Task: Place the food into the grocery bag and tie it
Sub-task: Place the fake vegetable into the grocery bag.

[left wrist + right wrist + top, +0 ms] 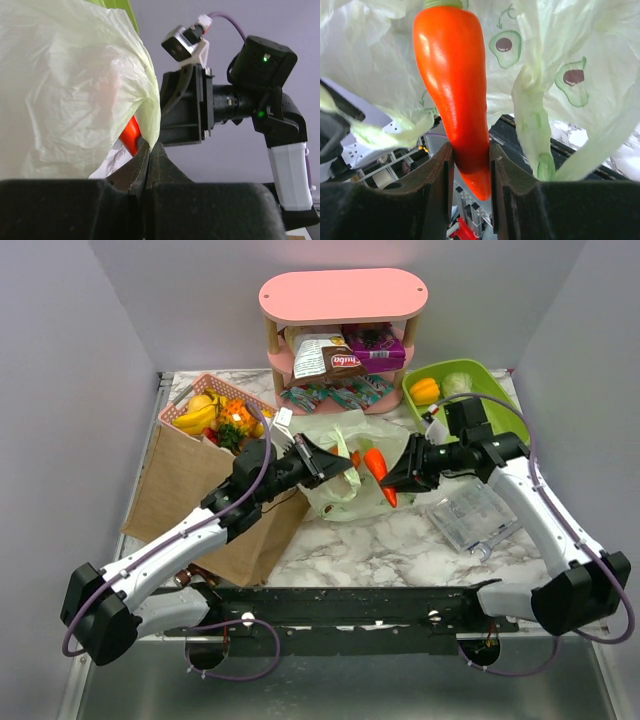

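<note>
your right gripper [470,157] pinches the carrot [451,75] by its thin tip, thick end pointing ahead at the bag [580,60] mouth. your left gripper [149,155] is clamped on the bag's edge, just left of the carrot, so feed it lengthwise

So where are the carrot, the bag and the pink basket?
carrot [452,95]: right wrist view, middle of its orange body.
bag [65,90]: left wrist view, its crinkled side.
basket [180,403]: top view, its left rim.
</note>
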### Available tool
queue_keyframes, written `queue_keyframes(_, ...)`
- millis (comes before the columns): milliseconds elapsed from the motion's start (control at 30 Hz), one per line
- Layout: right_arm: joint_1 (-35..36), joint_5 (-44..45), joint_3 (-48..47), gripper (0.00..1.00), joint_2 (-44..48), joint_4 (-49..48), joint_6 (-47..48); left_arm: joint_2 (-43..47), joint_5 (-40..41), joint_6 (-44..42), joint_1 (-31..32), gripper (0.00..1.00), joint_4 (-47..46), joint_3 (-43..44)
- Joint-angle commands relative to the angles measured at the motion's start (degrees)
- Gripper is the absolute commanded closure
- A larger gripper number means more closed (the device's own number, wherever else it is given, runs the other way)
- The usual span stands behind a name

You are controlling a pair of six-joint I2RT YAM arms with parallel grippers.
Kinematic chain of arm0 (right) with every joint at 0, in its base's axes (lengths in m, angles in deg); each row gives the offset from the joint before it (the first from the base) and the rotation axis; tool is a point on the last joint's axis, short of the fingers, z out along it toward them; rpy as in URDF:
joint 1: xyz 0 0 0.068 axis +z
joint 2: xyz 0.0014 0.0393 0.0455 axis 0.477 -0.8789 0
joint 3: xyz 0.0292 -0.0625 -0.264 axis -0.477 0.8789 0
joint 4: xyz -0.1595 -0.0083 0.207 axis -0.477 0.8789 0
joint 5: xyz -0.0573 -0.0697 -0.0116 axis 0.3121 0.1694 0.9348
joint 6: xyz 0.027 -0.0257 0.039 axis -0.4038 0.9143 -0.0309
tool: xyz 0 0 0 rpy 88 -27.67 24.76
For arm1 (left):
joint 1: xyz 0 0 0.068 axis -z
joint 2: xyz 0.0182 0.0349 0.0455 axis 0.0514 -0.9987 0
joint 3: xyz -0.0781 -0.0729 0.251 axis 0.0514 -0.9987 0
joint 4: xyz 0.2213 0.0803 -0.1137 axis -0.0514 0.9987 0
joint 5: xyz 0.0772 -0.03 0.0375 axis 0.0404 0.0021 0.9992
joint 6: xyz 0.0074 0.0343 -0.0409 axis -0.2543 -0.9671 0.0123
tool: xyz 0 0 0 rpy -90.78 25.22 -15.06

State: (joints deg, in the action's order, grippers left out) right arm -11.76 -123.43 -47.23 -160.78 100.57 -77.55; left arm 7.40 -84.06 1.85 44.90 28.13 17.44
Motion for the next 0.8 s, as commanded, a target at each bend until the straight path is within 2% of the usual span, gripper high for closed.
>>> queue_keyframes(0,3.99,4.40,-3.85,0.99,-5.87,-4.82,-2.95,3.30,-1.05,-0.75,-0.47,1.00,0.75,-2.36)
queue_keyframes(233,7.42,8.51,-7.16,0.99,-12.45,-3.96,-3.71,5.79,-0.29,-3.14,-0.46,1.00,3.34,-3.50)
queue_keyframes(500,7.48,11.31,-6.50,0.99,-13.28,-8.83,-7.62,6.95,-0.22,-3.27,-0.47,1.00,3.34,-5.18)
queue_keyframes(633,7.45,11.74,-7.76,0.94,-14.49,-10.21,-8.31,7.16,-0.04,-3.44,-0.52,1.00,3.52,-5.25)
queue_keyframes(767,7.47,12.49,-7.50,0.96,-14.63,-12.83,-10.15,7.16,0.06,-3.62,-0.55,1.00,3.52,-5.24)
